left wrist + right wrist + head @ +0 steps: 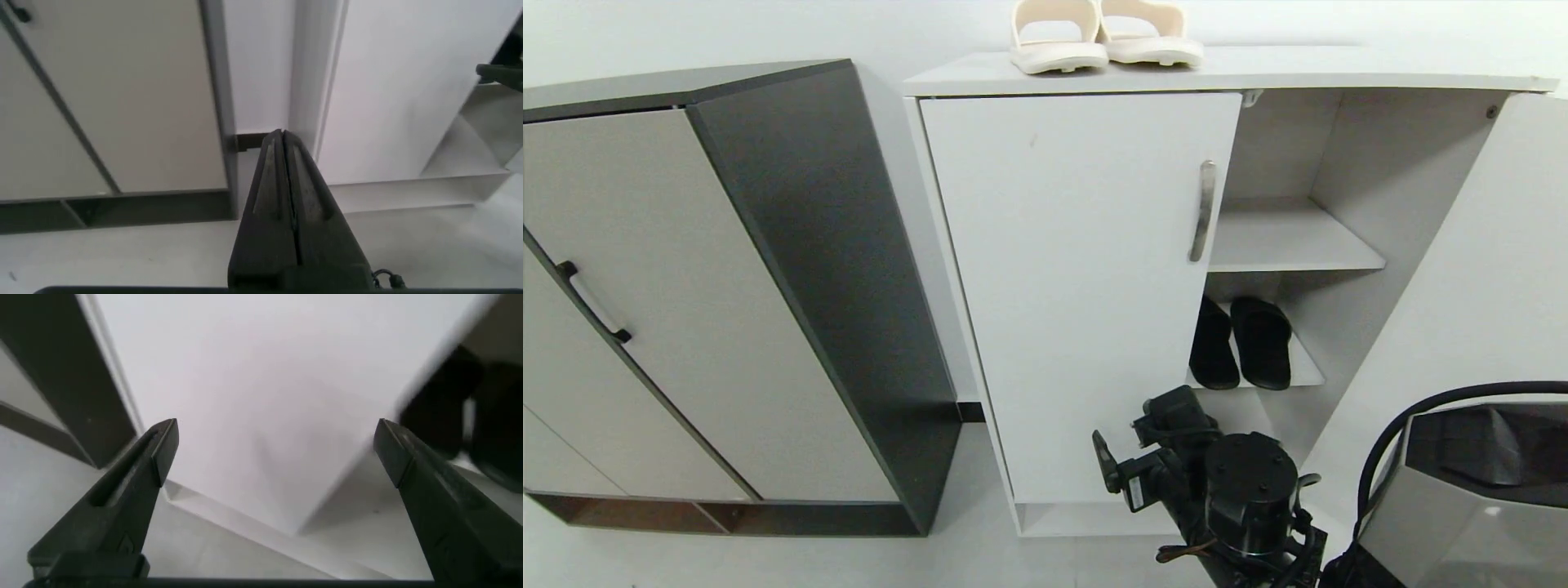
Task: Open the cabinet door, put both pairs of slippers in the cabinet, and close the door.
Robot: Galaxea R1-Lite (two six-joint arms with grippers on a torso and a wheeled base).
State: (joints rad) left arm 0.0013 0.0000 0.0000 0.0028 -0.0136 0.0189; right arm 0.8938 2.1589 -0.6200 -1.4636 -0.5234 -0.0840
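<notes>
- A plain white wall (1339, 24) and pale floor (768, 563) frame two units: a grey cabinet (686, 310) on the left and the white cabinet (1298, 77) in the middle.
- The white cabinet's right door (1486, 269) is swung open. Its left door (1078, 286) is closed.
- The black slippers (1241, 343) lie side by side on the lower shelf inside. The shelf above them (1290, 237) is bare.
- The cream slippers (1107, 37) sit on the cabinet's top, near its back, so that pair is likely the next job.
- Risk: the cream pair sits high and far back. A reach from below could nudge it towards the wall or tip one slipper over the front edge.
- Risk: taking both slippers in one pinch may let one slide free on the way down.
- Risk: the open door stands close beside the right arm. A wide swing could knock it, and a heel hanging over the shelf could block the door when it closes.
- The right arm is held low in front of the closed door. The right pincer (274, 441) is released, spread wide and carrying nothing, facing the door's lower part with the black pair off to one side.
- The left pincer (283, 139) is clenched on nothing, low above the floor, aimed at the gap between the two cabinets.
</notes>
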